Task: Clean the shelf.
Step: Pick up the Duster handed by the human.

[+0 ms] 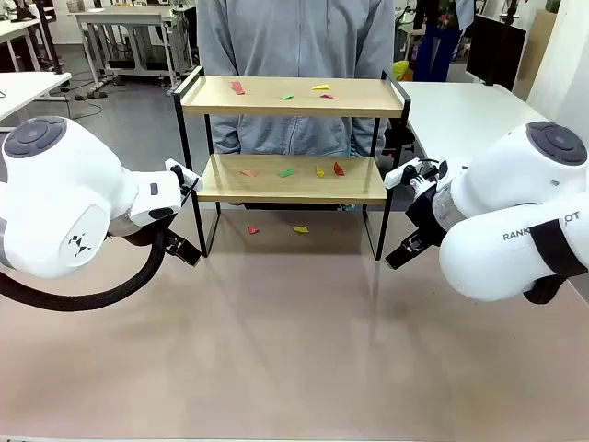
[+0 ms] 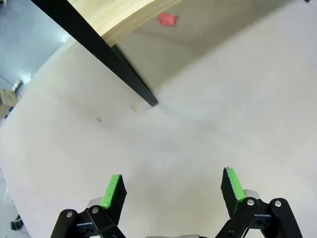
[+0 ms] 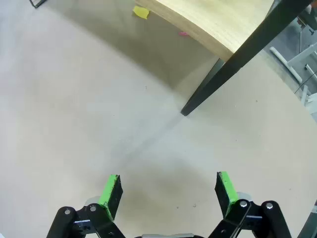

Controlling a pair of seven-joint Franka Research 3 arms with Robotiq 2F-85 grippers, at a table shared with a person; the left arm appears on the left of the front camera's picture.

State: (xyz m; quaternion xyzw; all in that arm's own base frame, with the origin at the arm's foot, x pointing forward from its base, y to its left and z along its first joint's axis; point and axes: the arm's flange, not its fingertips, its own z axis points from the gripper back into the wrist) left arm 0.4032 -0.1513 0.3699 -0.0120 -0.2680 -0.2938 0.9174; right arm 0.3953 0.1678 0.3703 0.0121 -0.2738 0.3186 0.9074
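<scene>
At the 12 o'clock end of the counter [image 1: 294, 350] the shelf [image 1: 267, 109] stands upright on its black legs, midway between the two arms, with a person in a grey top [image 1: 294, 37] close behind it. Small coloured scraps lie on both boards. On the upper board there is a red strip [image 1: 238, 88] toward 11 o'clock, then a green bit [image 1: 287, 96], a yellow bit [image 1: 320, 87] and a pink bit [image 1: 327, 96]. On the lower board an orange piece [image 1: 247, 172], a green piece [image 1: 286, 172], a yellow piece [image 1: 319, 171] and a red piece [image 1: 339, 169] lie in a loose row. A loose red scrap [image 1: 252, 229] and a loose yellow scrap [image 1: 301, 229] lie on the counter under the shelf.

The left arm [image 1: 64, 193] reaches in from 9 o'clock, its left jaws low near the shelf's front left leg [image 2: 114, 64] and apart from it. They are spread wide with nothing between the green pads [image 2: 115, 191]. The left wrist view has the leg's foot toward 12 o'clock and the loose red scrap [image 2: 167, 19] beyond it.

The right arm [image 1: 515, 221] reaches in from 3 o'clock. Its right jaws are low near the front right leg [image 3: 233, 64], likewise wide apart and empty. The loose yellow scrap [image 3: 140, 12] lies at 11 o'clock in the right wrist view.
</scene>
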